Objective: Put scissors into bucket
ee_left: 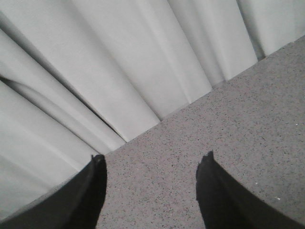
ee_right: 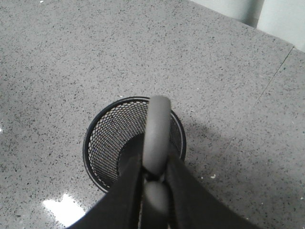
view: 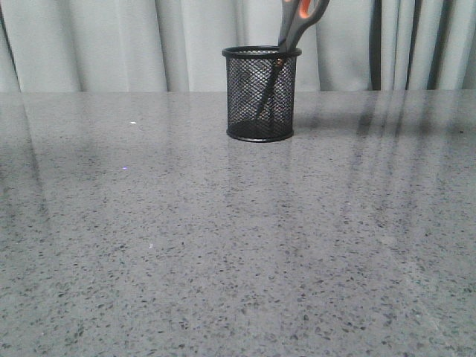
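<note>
The black wire-mesh bucket [view: 261, 94] stands upright at the far middle of the grey table. The scissors [view: 297, 26] lean in it, blades down inside the mesh, grey-and-orange handles sticking out above the rim toward the right. In the right wrist view my right gripper [ee_right: 155, 168] is slightly open around the scissors' grey handle loops [ee_right: 157, 136], directly above the bucket's open mouth [ee_right: 107, 143]. The right gripper itself is out of the front view. In the left wrist view my left gripper [ee_left: 151, 160] is open and empty above bare table near the curtain.
A pale pleated curtain [view: 111, 44] hangs behind the table's far edge, just behind the bucket. The speckled grey tabletop [view: 223, 253] stretches in front of the bucket. A bright reflection [ee_right: 59, 208] lies on the table beside the bucket.
</note>
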Available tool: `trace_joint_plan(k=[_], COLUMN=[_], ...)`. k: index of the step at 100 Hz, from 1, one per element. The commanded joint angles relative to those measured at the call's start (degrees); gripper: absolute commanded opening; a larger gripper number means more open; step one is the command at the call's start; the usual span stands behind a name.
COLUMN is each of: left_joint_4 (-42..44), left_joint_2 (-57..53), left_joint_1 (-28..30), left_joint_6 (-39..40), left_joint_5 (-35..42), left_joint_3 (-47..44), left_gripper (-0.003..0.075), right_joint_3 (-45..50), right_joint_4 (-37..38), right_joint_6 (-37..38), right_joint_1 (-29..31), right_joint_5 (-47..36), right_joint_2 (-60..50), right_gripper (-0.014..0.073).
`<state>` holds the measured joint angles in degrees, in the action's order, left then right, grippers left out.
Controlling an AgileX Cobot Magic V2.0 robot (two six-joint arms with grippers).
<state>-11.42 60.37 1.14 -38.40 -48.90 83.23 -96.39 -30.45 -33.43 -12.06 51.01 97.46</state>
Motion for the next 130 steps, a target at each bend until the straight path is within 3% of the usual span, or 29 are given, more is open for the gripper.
trace_joint_plan(k=[1, 16, 62, 82, 89, 97, 106, 121, 130], left_joint_4=[-1.32, -1.32, -1.32, -1.64, -2.43, -3.76, -4.41, -4.17, -5.26], left_joint_2=[-0.68, -0.68, -0.68, -0.68, -0.68, -0.68, -0.68, -0.68, -0.68], left_joint_1=[-0.03, -0.03, -0.03, -0.03, -0.14, -0.13, -0.13, -0.13, -0.13], left_joint_6=[0.71, 0.71, 0.71, 0.71, 0.71, 0.71, 0.71, 0.71, 0.71], left_joint_5=[3.92, 3.92, 4.23, 5.16, 5.38, 5.97, 6.09, 6.64, 9.09], left_joint_3=[1.53, 1.53, 1.53, 1.53, 1.43, 1.14, 0.43, -2.14, -4.78], left_gripper=[0.0386, 0.0386, 0.0386, 0.0386, 0.0385, 0.0377, 0.0285, -0.0017, -0.0021], right_joint_3=[-2.15, -2.15, -5.22, -5.22, -4.54, -2.68, 1.67, 12.85, 20.79], right_joint_4=[-1.58, -1.58, -2.01, -3.46, -5.01, -6.71, -7.74, -8.0, -8.4], right_joint_6=[-0.11, -0.11, -0.01, 1.49, 1.74, 1.74, 1.74, 1.64, 1.64], right_joint_1=[0.03, 0.43, 9.59, 10.97, 10.97, 10.97, 10.97, 10.97, 10.97], right_joint_5=[-3.18, -3.18, -3.78, -1.59, -1.6, -2.91, -6.13, -16.49, -25.06], right_joint_2=[-2.59, -2.87, -12.07, -16.87, -18.36, -20.46, -22.99, -29.73, -35.03], right_gripper=[0.0153, 0.021, 0.0208, 0.0203, 0.0156, 0.0043, -0.0073, -0.0053, -0.0053])
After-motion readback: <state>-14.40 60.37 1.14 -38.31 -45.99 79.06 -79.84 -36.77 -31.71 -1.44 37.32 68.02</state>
